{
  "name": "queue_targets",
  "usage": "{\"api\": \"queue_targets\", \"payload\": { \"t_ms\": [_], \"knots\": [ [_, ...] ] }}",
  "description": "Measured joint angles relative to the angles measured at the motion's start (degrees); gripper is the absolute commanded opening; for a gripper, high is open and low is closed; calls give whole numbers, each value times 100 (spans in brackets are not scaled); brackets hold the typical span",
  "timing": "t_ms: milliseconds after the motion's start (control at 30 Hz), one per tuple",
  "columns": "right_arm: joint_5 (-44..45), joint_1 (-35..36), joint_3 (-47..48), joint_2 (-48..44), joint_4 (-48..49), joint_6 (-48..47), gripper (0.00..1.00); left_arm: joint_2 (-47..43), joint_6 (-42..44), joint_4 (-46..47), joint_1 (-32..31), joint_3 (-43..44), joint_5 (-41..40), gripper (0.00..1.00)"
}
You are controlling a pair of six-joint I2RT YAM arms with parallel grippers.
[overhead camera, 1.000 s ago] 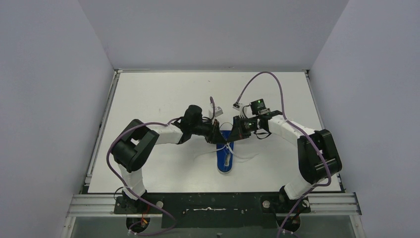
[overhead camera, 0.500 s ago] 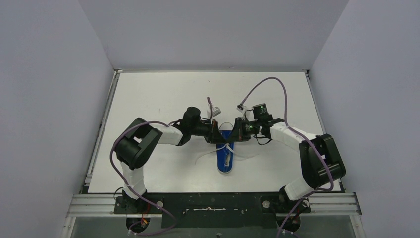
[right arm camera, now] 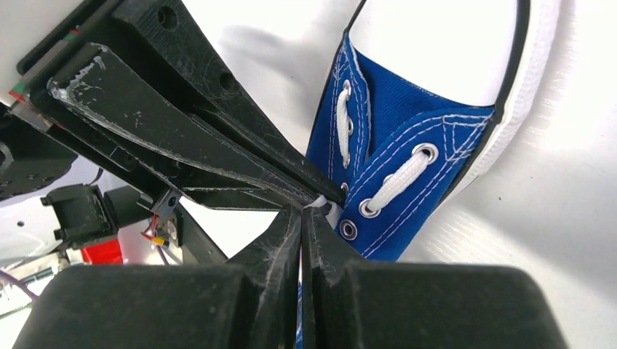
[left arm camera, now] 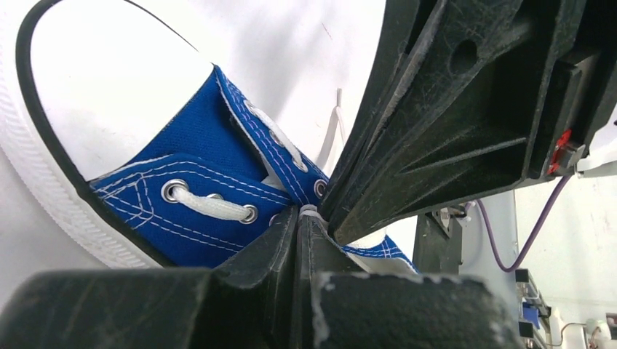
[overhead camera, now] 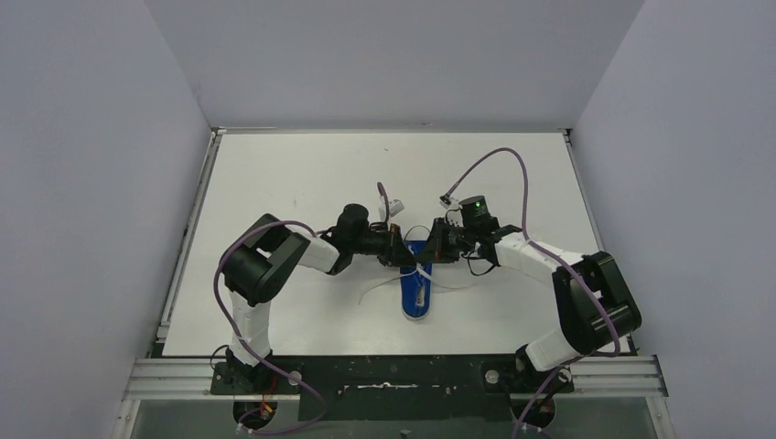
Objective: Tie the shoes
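Note:
The small blue sneaker (overhead camera: pixel 414 297) lies on the white table (overhead camera: pixel 302 174) with its white toe cap away from the arm bases. My left gripper (overhead camera: pixel 405 258) and right gripper (overhead camera: pixel 427 254) meet tip to tip over its upper eyelets. In the left wrist view my left gripper (left arm camera: pixel 305 212) is shut on a bit of white lace (left arm camera: pixel 311 210) beside the blue canvas (left arm camera: pixel 211 174). In the right wrist view my right gripper (right arm camera: pixel 303 211) is shut on lace (right arm camera: pixel 319 201) next to the shoe (right arm camera: pixel 407 138). Loose lace ends trail left (overhead camera: pixel 373 287) and right (overhead camera: pixel 456 285).
Grey walls enclose the table on three sides. A metal rail (overhead camera: pixel 188 238) runs along the left edge and a frame (overhead camera: pixel 393 375) along the front. A purple cable (overhead camera: pixel 499 157) loops above the right arm. Each wrist view is crowded by the other gripper's black fingers (left arm camera: pixel 451 109).
Both wrists have sunk lower and drawn closer over the shoe's eyelets. The left arm's elbow has shifted right and the right arm's elbow outward. The shoe has stayed in place.

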Motion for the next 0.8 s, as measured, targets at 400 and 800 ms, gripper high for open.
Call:
{"api": "queue_targets", "payload": {
  "t_ms": [400, 800],
  "knots": [
    [382, 122, -466, -758, 382, 887, 0, -494, -72, 1029, -210, -737, -737, 0],
    [529, 319, -37, -365, -332, 605, 32, -170, -238, 1285, -245, -774, -765, 0]
  ]
}}
